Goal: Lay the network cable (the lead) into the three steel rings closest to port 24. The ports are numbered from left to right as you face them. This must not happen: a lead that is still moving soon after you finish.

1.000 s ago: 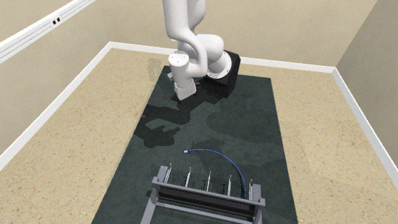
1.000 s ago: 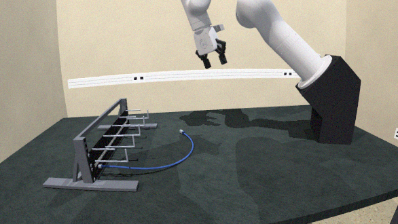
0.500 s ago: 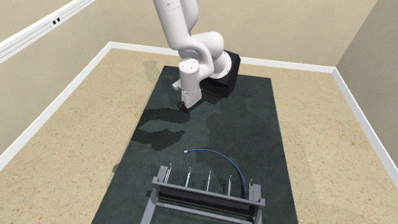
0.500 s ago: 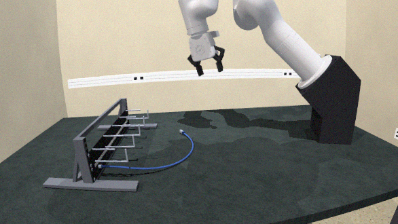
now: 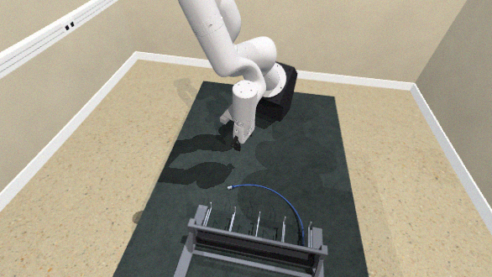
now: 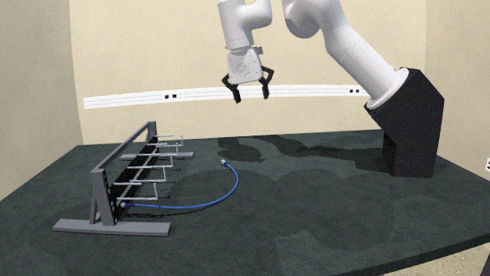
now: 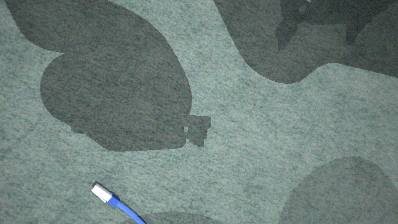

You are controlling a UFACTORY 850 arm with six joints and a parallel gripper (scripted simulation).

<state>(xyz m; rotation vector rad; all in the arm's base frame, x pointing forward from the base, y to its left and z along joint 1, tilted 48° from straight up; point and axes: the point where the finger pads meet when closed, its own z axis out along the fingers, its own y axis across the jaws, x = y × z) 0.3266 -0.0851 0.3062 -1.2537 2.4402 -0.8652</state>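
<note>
A blue network cable (image 5: pixel 279 199) lies in an arc on the dark mat. One end is plugged into the rack's right end (image 5: pixel 303 243); its free white plug (image 5: pixel 229 187) rests on the mat. The cable also shows in the exterior view (image 6: pixel 209 196) and its plug in the wrist view (image 7: pixel 102 192). The grey rack (image 5: pixel 256 243) carries a row of steel rings (image 6: pixel 155 176) sticking out toward the arm. My gripper (image 6: pixel 248 93) hangs high above the mat, open and empty, well above and behind the free plug.
The arm's black base (image 6: pixel 411 125) stands at the mat's far end. The rack's feet (image 6: pixel 112 227) sit flat on the mat. Sandy floor and white skirting surround the mat.
</note>
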